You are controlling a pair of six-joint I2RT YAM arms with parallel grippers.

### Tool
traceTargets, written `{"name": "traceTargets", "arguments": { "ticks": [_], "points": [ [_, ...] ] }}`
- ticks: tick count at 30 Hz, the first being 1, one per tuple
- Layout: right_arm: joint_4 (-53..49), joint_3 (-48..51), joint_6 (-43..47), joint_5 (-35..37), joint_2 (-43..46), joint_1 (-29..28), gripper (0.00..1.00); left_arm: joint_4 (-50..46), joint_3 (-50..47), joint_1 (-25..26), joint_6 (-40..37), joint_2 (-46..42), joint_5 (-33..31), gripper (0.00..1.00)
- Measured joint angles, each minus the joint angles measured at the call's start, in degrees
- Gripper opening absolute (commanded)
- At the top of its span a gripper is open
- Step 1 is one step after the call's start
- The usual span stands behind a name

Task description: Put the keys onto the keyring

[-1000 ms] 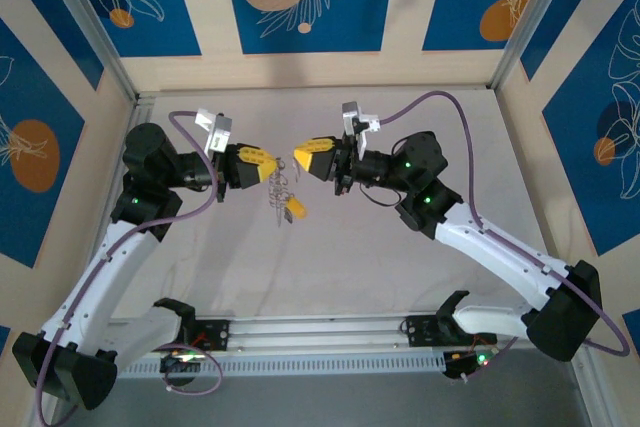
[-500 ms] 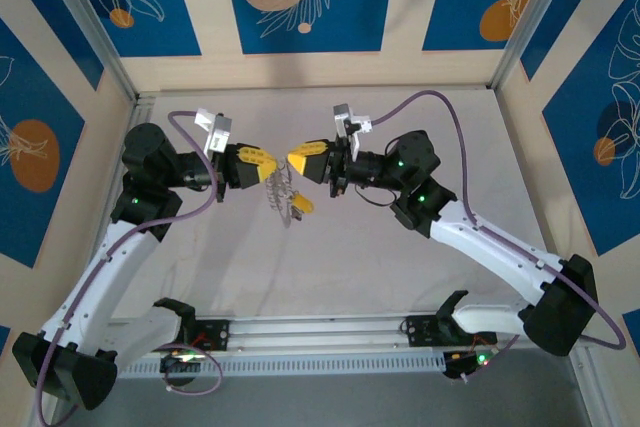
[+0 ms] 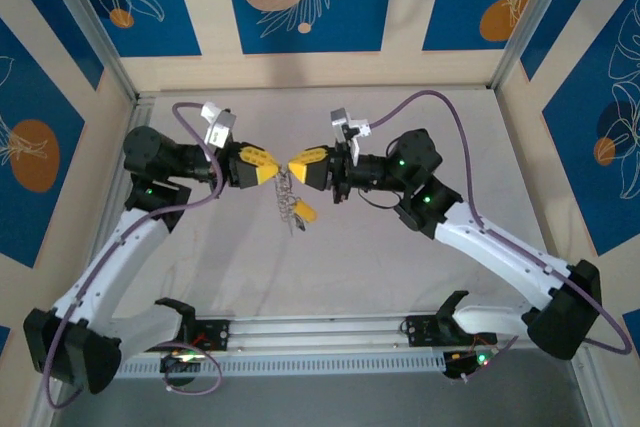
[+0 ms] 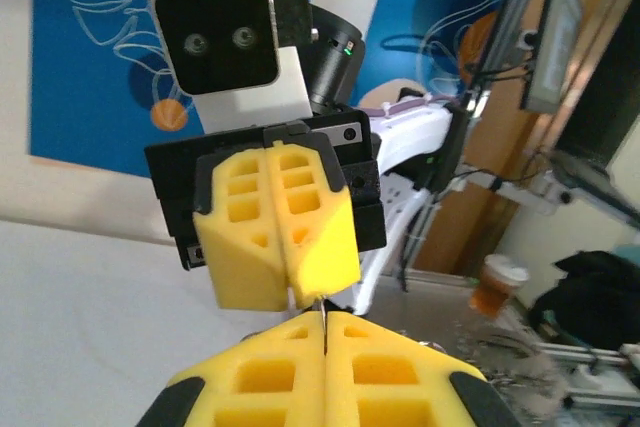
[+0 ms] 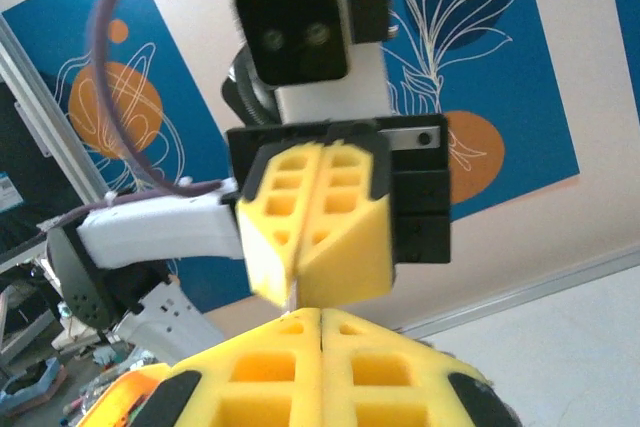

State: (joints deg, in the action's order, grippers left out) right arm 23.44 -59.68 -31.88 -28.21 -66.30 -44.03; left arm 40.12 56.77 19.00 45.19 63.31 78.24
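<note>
Your left gripper (image 3: 270, 167) and right gripper (image 3: 297, 164) meet nose to nose above the middle of the table (image 3: 400, 267), their yellow fingertips touching or nearly so. The keyring (image 3: 288, 195) hangs just under that meeting point, clear of the tabletop, with its yellow tag (image 3: 306, 214) dangling at the bottom, on the right gripper's side. The keys (image 3: 292, 204) show as a small silvery bunch on the hoop, too tiny from above to tell one from another.

In your left wrist view, the left gripper (image 4: 325, 329) has its pads pressed flat together, and a thin metal sliver (image 4: 323, 309) stands out of the seam toward the right gripper (image 4: 287, 272) facing it. That fits the ring hanging from the left fingertips in the overhead view, so you have the keyring pinched there.

In your right wrist view, the right gripper (image 5: 320, 332) is likewise closed, seam tight, with the left gripper (image 5: 302, 272) directly opposite. A pale sliver (image 5: 297, 297) sits where the two tips meet. You cannot tell from these views whether the right pads have a key between them or are merely closed against the ring.
</note>
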Motion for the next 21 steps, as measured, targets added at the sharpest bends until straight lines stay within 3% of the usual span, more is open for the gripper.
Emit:
{"name": "traceTargets", "arguments": {
  "ticks": [4,8,21],
  "points": [
    [-4.8,-1.6,2.0,-0.3,5.1,0.0,0.00,19.5,0.3,0.0,16.7,4.4,2.1,0.00],
    [-7.7,-3.2,4.1,-0.1,9.6,-0.7,0.00,29.6,1.6,0.5,26.4,5.9,3.2,0.00],
    [-4.8,-2.1,4.5,3.6,6.7,-2.8,0.00,36.6,4.0,2.3,33.8,5.9,3.3,0.00]
  ]
}}
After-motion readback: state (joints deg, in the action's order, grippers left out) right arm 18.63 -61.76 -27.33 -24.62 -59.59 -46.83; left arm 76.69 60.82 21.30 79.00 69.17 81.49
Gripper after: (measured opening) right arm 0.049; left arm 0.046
